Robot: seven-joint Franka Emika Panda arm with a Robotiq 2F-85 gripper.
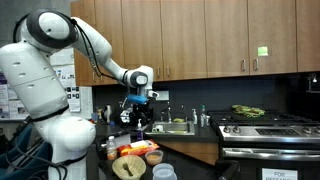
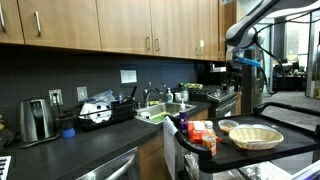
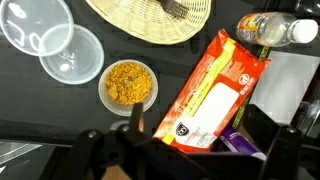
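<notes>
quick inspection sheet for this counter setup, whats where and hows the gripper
surface: dark counter, crowded below the gripper
job's things: orange packet nearest the gripper, bowl of yellow food beside it
clutter: wicker basket, two clear lids, bottle
grippers: fingers apart, holding nothing, above the counter
cables: dark cable trailing toward the gripper
surroundings: wood cabinets, sink, stove

Both exterior views face the kitchen surface [image 2: 296, 146] from well back; the wrist view looks straight down, close.
</notes>
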